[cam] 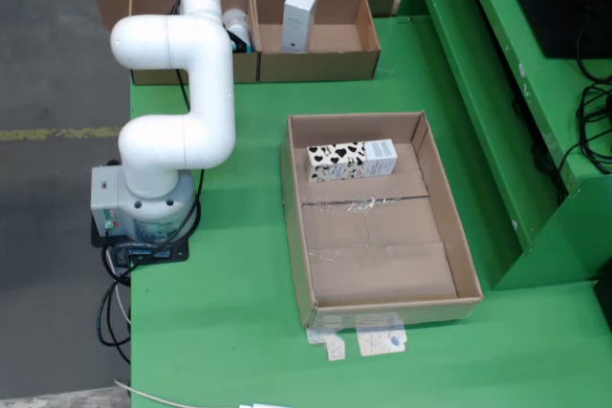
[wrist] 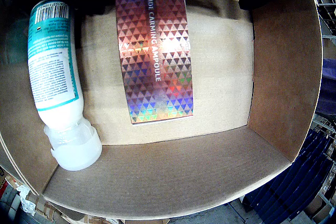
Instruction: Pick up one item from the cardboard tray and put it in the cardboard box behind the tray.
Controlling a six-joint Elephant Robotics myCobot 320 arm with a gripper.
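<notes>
You are at the drop: the holographic carton [wrist: 155, 51] lies inside the left box [wrist: 283, 77]; fingers open; it is already released beside the bottle [wrist: 55, 72]

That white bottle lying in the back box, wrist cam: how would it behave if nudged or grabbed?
The white bottle lies on its side against the cardboard box wall, so a nudge would probably roll it. Its round, glossy-looking body may slip in a side pinch. It looks like rigid plastic, so it is unlikely to flex. Weight is unclear: the fill level can't be seen.
</notes>
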